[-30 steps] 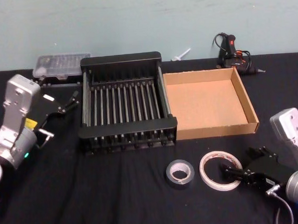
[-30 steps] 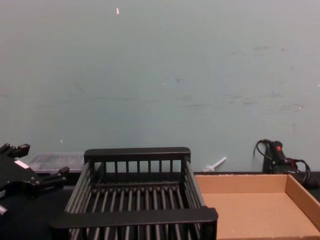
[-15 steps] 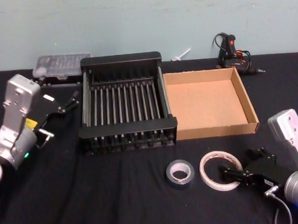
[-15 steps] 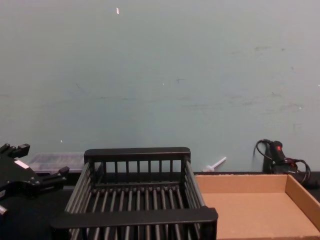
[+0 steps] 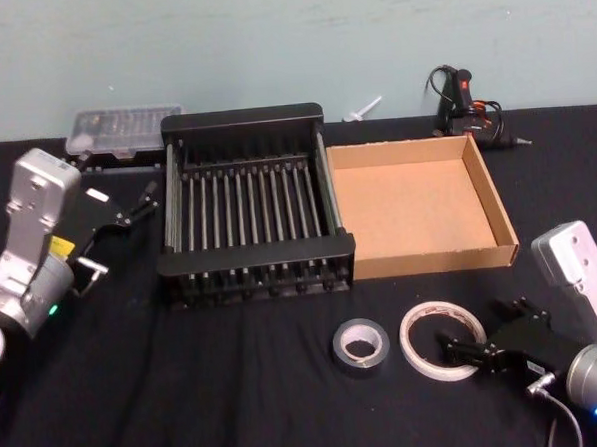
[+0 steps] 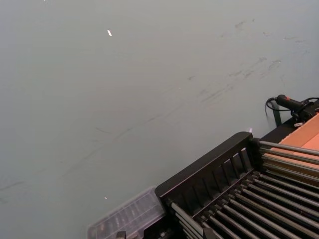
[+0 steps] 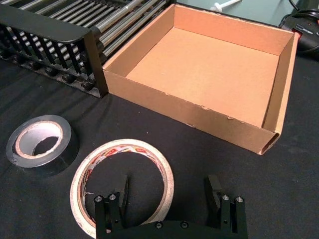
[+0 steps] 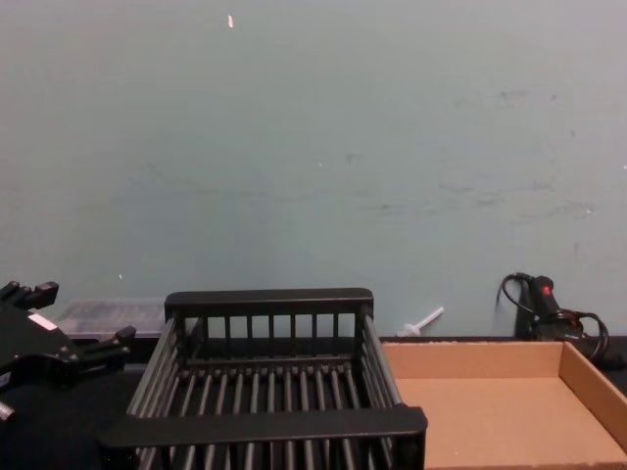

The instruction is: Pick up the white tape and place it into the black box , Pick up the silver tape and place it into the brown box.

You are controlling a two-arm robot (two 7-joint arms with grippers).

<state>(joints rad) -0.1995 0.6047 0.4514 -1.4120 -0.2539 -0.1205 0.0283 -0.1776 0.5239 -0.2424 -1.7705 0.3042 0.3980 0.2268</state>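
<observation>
The left gripper (image 5: pixel 137 204) hangs at about nine o'clock from the black box (image 5: pixel 256 264), near its left wall and off the table (image 5: pixel 136 372), its fingers spread with nothing between them. Behind it, at roughly eleven o'clock from the crate, lies a clear plastic case (image 5: pixel 123 130). The black box stands mid-table with nothing on its slatted floor, and the brown box (image 5: pixel 421 260) sits touching its right side at three o'clock, also bare inside. At six o'clock from the seam where the two boxes meet, the silver tape (image 5: pixel 360 345) lies flat on the cloth, and just beside it at its three o'clock the white tape (image 5: pixel 441 339) lies flat too (red print shows on its inner core). The right gripper (image 7: pixel 169 199) is low at the white tape's four o'clock edge, jaws wide open, one finger (image 7: pixel 119 196) over the ring's hole and the other outside the rim; nothing is gripped. A black corded tool (image 5: pixel 462 100) rests at the brown box's one o'clock
</observation>
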